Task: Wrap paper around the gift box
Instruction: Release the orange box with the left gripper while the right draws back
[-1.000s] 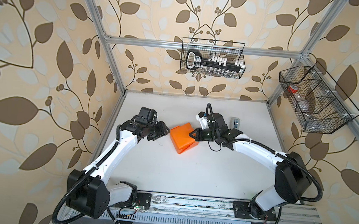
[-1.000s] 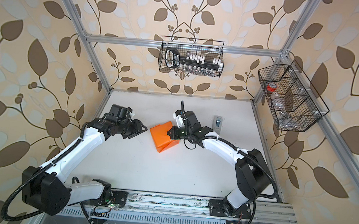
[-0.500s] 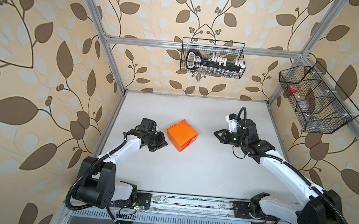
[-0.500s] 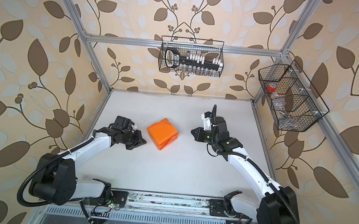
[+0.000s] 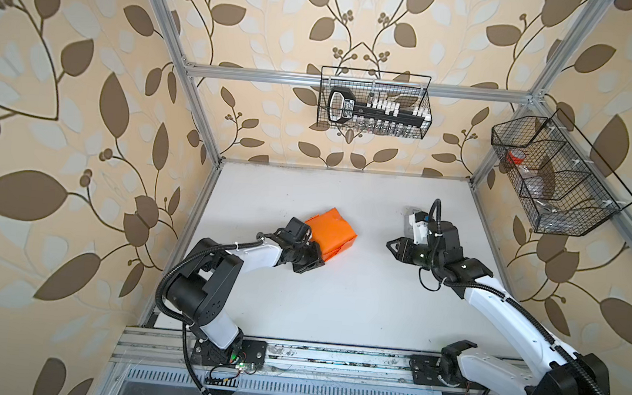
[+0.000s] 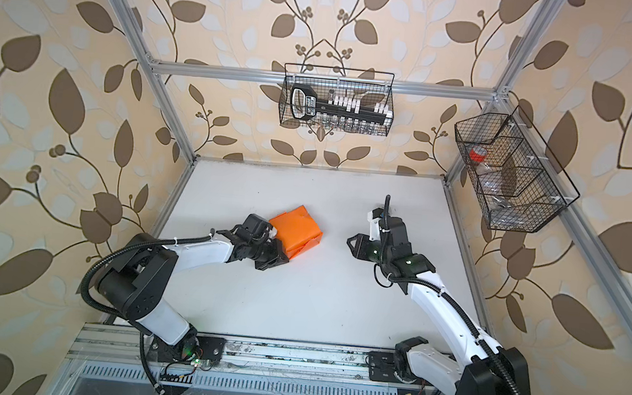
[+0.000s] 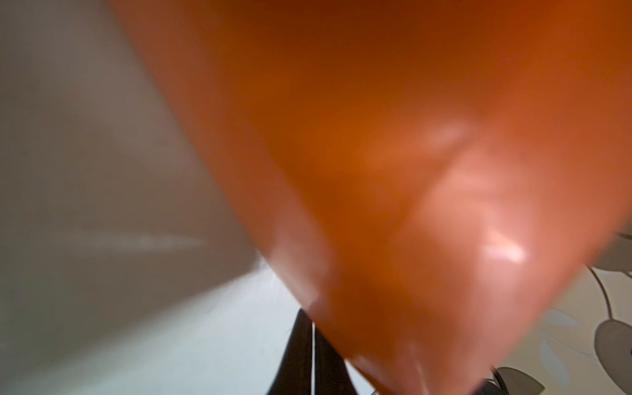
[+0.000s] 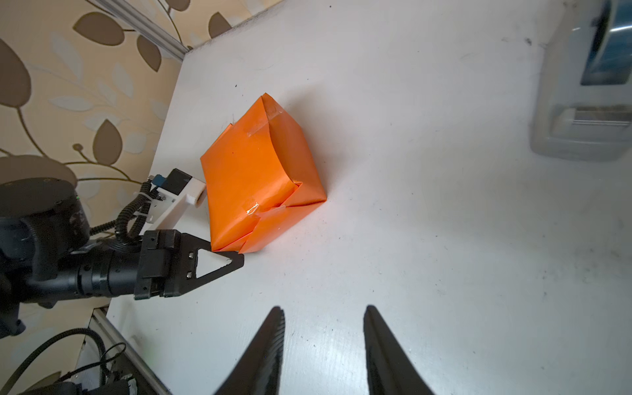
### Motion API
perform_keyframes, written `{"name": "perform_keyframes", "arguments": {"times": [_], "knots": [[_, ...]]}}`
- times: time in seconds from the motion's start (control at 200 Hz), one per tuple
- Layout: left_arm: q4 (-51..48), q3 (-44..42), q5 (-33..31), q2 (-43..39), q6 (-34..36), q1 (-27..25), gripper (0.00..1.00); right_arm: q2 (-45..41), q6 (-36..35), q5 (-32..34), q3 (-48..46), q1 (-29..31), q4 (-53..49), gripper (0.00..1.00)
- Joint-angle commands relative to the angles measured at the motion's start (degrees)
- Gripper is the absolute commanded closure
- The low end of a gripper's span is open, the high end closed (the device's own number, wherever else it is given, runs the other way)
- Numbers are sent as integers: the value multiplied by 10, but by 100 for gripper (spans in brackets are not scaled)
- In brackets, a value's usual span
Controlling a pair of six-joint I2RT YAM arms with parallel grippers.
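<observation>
The gift box is hidden inside the orange paper [image 5: 330,233] [image 6: 297,231] [image 8: 254,184], which is folded and taped round it into a parcel on the white table, left of centre. My left gripper [image 5: 319,262] [image 6: 285,259] [image 8: 237,261] [image 7: 313,342] is shut, and its tips touch the parcel's near lower corner. Blurred orange paper [image 7: 376,154] fills most of the left wrist view. My right gripper [image 5: 389,246] [image 6: 350,243] [image 8: 323,316] is open with nothing between its fingers. It hangs well to the right of the parcel and points at it.
A grey tape dispenser [image 8: 581,102] [image 5: 408,218] stands on the table behind my right wrist. One wire basket [image 5: 373,110] hangs on the back wall and another [image 5: 555,178] on the right wall. Aluminium frame posts edge the table [image 5: 337,304].
My right gripper has let go of the parcel, drawn back to the right and opened. My left gripper has shut and come back to the parcel's near corner. The parcel has turned slightly.
</observation>
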Motion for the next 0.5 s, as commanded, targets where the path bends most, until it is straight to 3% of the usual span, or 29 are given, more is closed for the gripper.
{"name": "perform_keyframes", "arguments": {"times": [0.0, 0.12, 0.185, 0.22, 0.225, 0.235, 0.24, 0.255, 0.295, 0.36, 0.41, 0.495], "knots": [[53, 40, 18, -10, 3, -36, 91, -9, -6, 56, 18, -8, -23, 59], [29, 36, 30, -104, 33, -44, 90, -42, 3, 128, 30, -11, -31, 61], [-47, 48, -11, -199, 86, -43, 85, -85, 15, 189, 14, -12, -4, 56], [-97, 67, -40, -245, 127, -44, 73, -110, 10, 222, -5, -11, 27, 53], [-104, 70, -44, -251, 133, -43, 70, -114, 7, 226, -9, -11, 33, 49], [-120, 78, -53, -263, 142, -43, 65, -121, 3, 233, -16, -12, 43, 19], [-128, 82, -60, -269, 148, -43, 62, -125, 1, 238, -20, -12, 49, 11], [-150, 94, -76, -285, 159, -44, 52, -137, -5, 258, -32, -12, 66, 2], [-195, 124, -121, -321, 192, -44, 29, -164, 2, 308, -66, -12, 105, 0], [-206, 157, -182, -363, 275, -44, 3, -202, 17, 416, -109, -15, 148, 0], [-218, 178, -248, -384, 324, -44, 1, -218, -36, 449, -139, -22, 204, 0], [-223, 202, -405, -410, 265, -42, 1, -190, -131, 473, -153, -48, 253, 0]]}}
